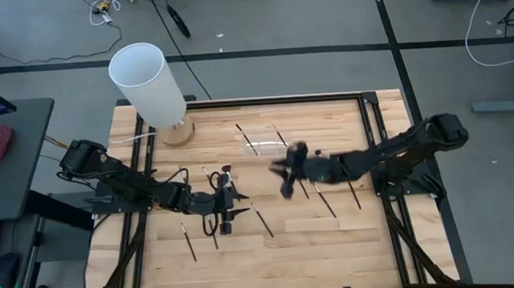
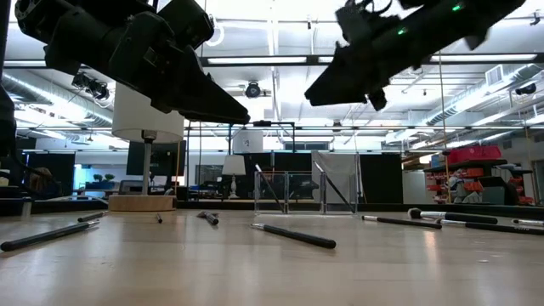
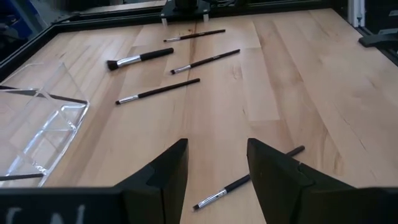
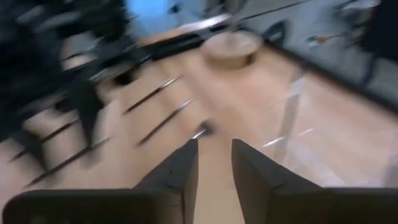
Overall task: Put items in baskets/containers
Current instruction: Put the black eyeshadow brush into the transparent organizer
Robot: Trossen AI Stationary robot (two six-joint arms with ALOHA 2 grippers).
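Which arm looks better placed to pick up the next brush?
Probably the left. Its pincer is open and empty, hanging low over a brush lying on the table. The right pincer is also empty but raised near the clear holder, with no brush between its fingers.

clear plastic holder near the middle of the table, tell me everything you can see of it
The clear plastic holder is a low, see-through tray with thin upright walls and inner dividers that make several compartments, as the left wrist view shows. It stands flat on the light wooden table, toward the far side, right of the tall white cylinder on a wooden base. A few thin dark brushes lean in it, tips sticking up above the rim. Neither gripper touches it.
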